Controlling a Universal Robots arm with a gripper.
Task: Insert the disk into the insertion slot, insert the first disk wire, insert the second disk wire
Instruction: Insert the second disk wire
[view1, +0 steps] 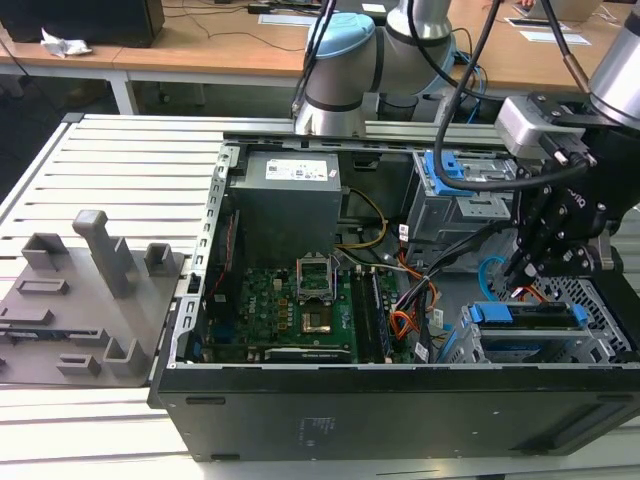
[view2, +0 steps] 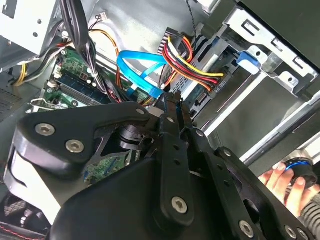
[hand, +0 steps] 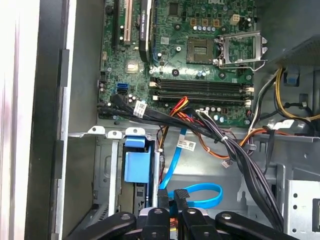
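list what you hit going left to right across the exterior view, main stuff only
grey fixture blocks → power supply box → motherboard → orange and black cable bundle → disk seated in the insertion slot, with the hand just above and behind its far edge

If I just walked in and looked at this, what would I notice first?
Probably the open computer case with its green motherboard lying bare in the middle of the exterior view. Next, the black gripper reaching down into the case at the exterior view's right, just above the disk in its bright blue carrier. A curly blue cable loops right by the fingertips in the first wrist view.
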